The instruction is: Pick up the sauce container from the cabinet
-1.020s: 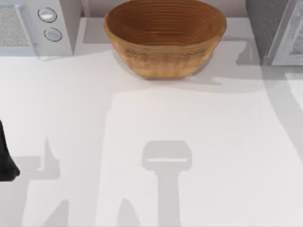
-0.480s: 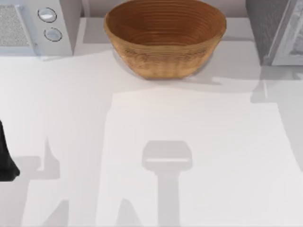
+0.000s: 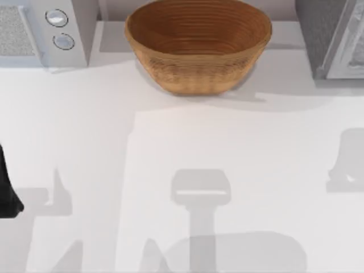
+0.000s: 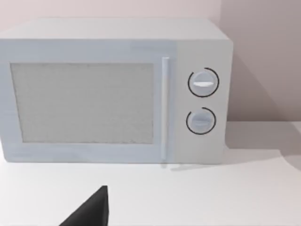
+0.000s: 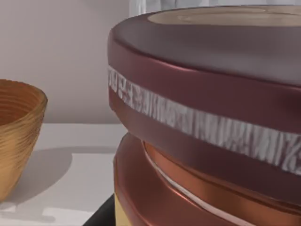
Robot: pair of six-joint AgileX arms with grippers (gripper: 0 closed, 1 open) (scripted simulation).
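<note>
The sauce container (image 5: 211,117) looms very close in the right wrist view. It has a dark maroon lid with a tan top, a pale band around it, and an orange-brown body below. My right gripper is shut on it, and a dark bit of one finger (image 5: 101,217) shows under the jar. Behind the jar are the table and the wall, so it hangs clear of the cabinet (image 3: 335,40) at the back right. My left arm (image 3: 7,190) is parked at the table's left edge.
A big woven brown bowl (image 3: 198,42) stands at the back middle, and its side (image 5: 16,136) is seen beyond the jar. A white microwave (image 3: 40,31) (image 4: 113,89) with two dials sits at the back left. Arm shadows lie across the white tabletop (image 3: 187,142).
The shadow by the cabinet has slid down the table's right side, and a broad new shadow has appeared near the front edge. The left arm, bowl and microwave have not moved.
</note>
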